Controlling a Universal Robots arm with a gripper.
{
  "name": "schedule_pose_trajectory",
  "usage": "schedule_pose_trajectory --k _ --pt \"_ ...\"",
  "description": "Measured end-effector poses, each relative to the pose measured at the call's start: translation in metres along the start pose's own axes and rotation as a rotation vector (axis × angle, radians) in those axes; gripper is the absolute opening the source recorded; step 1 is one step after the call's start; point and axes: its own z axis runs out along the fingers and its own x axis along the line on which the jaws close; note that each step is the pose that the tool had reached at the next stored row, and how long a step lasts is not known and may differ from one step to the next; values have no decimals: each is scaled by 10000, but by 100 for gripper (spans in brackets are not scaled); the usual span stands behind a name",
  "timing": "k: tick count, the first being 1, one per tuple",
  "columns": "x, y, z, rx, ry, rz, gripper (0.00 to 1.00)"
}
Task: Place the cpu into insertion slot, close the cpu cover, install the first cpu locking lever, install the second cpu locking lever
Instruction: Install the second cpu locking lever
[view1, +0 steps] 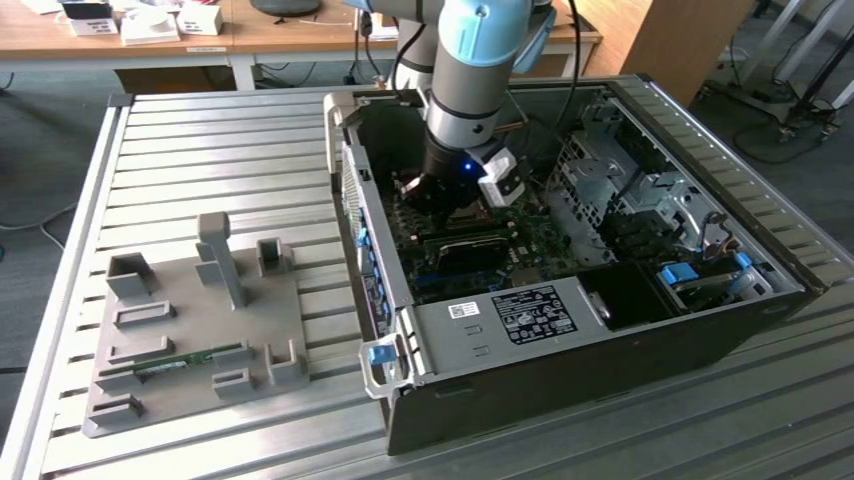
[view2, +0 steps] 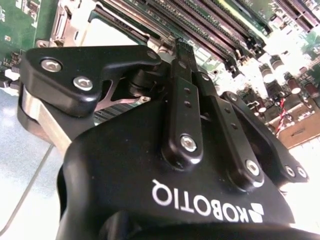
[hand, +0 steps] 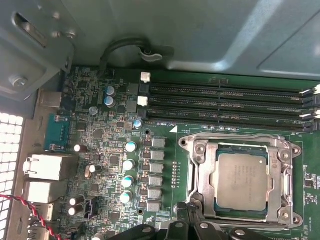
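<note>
cpu (hand: 242, 181) seated under cpu cover (hand: 202, 175) | RAM slots (hand: 225, 102) beside | gripper (hand: 187, 220) adjacent

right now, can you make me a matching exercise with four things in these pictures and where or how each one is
Things:
1. cpu
2. cpu cover
3. gripper
4. grey tray

Places or states:
A. lowered inside the open computer case, above the green board
B. on the slatted table, to the exterior view's left of the case
C. lying flat in the socket, metal face up
D. closed down as a silvery frame around the chip

Pairs: 1-C, 2-D, 3-A, 4-B
</note>
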Motion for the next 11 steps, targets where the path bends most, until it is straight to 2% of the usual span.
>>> schedule_pose_trajectory --k 11 --pt "18 -2 34 -10 -2 -1 11"
